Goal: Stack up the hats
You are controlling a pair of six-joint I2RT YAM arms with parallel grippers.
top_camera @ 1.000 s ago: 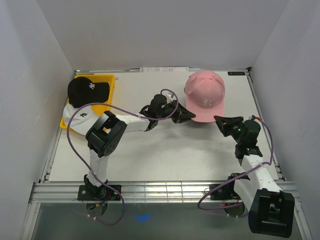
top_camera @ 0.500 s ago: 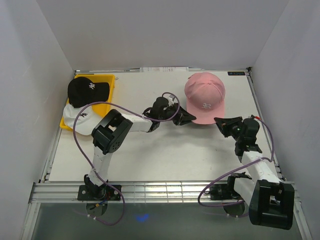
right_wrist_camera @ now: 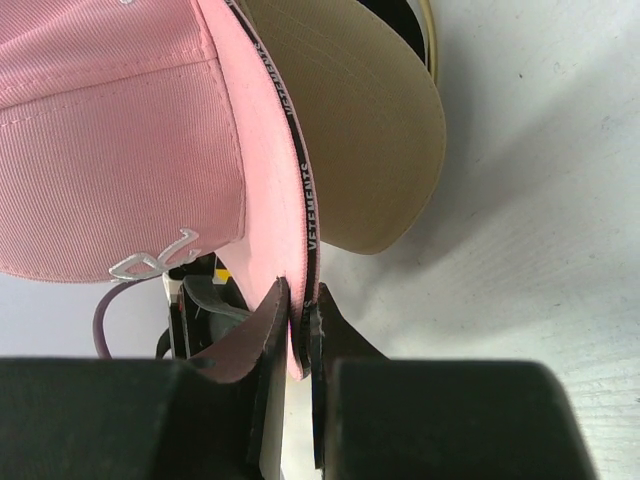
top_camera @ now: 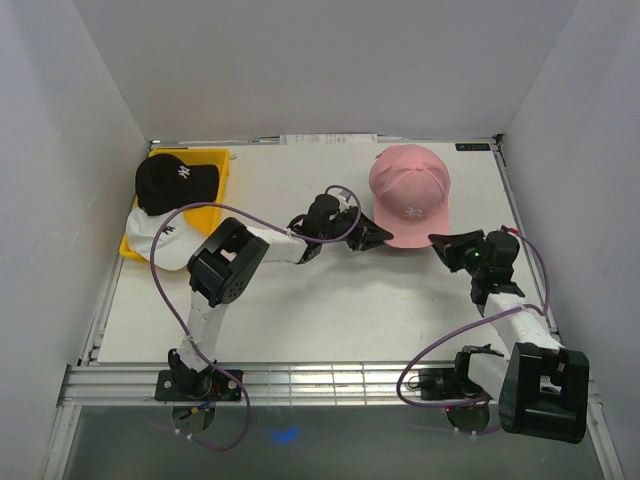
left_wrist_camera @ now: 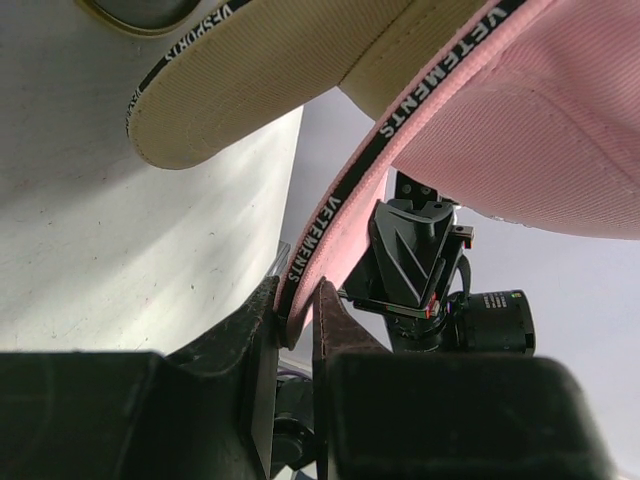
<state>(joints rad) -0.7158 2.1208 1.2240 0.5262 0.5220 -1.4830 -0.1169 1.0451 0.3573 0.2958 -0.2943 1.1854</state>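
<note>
The pink hat (top_camera: 408, 190) sits at the back right of the table, its brim toward me. My left gripper (top_camera: 378, 236) is shut on its lower left edge, and my right gripper (top_camera: 440, 243) is shut on its lower right edge. In the left wrist view, the pink hat's (left_wrist_camera: 500, 130) taped rim is pinched in my left gripper (left_wrist_camera: 297, 320), with its tan underside showing. The right wrist view shows my right gripper (right_wrist_camera: 300, 330) clamping the pink hat (right_wrist_camera: 120, 150) by its taped rim. The black hat (top_camera: 170, 180) and the white hat (top_camera: 165, 240) lie at the far left.
A yellow tray (top_camera: 215, 160) at the back left holds the black hat, with the white hat overhanging its near edge. A gold wire ring (left_wrist_camera: 140, 10) shows under the pink hat. White walls close in the table on three sides.
The left arm's elbow has swung right and away from me, and the right arm's lower links have shifted right. The pink hat has barely moved. Both grips are unchanged.
</note>
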